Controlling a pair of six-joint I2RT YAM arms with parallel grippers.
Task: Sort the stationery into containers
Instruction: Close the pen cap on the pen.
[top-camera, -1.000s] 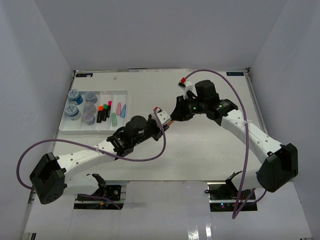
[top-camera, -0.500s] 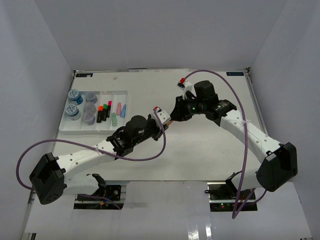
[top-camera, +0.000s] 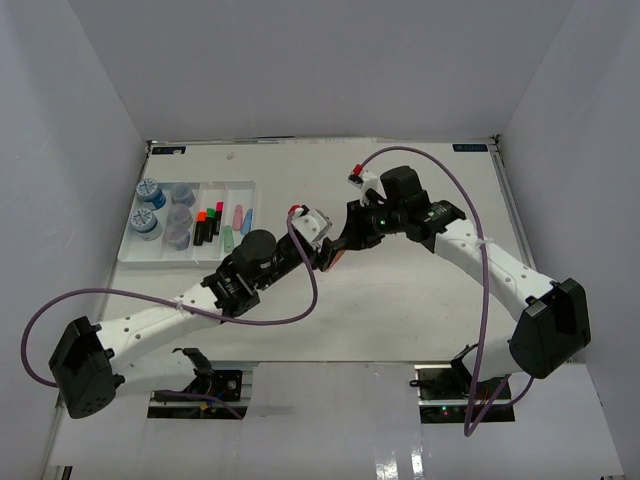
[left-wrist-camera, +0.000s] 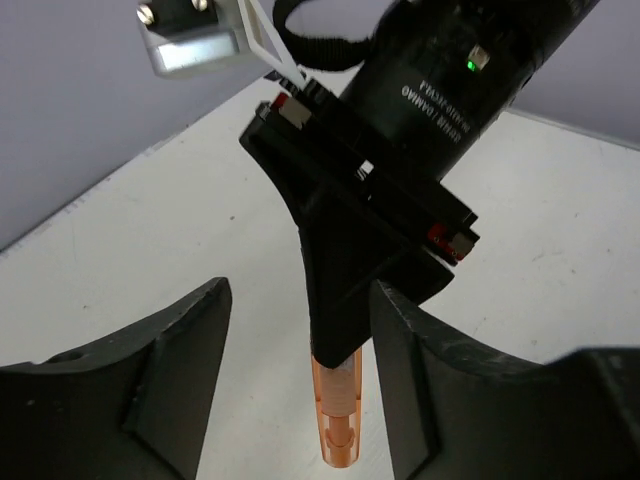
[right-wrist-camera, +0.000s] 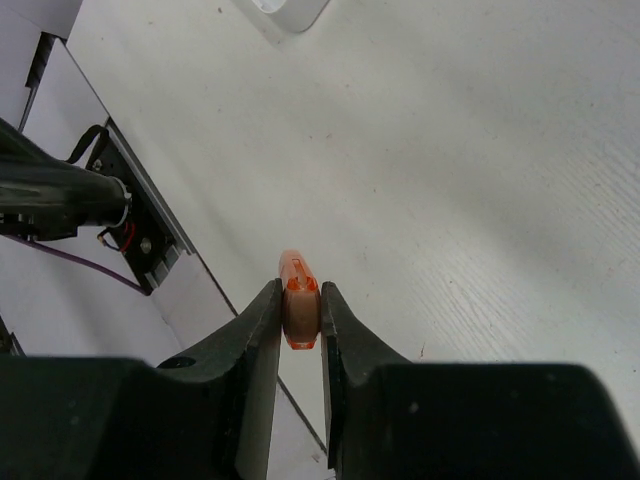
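Holding anything, that right end effector (right-wrist-camera: 299, 292)?

Yes, its fingers are pinched narrow on a small orange marker (right-wrist-camera: 300, 322), up over the middle of the worktop (top-camera: 420, 300).

And the left end effector (left-wrist-camera: 300, 300)?

Spread wide, one finger on either side of the marker, not touching it. The white tray (top-camera: 240, 190) sits well apart, at the far left.

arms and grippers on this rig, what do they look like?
Left arm and right arm: white links, black joint housings and bases, a purple cable looping along each. Left gripper and right gripper: black tapered fingers, white wrist camera mounts. Right wrist housing has white lettering and a green LED.
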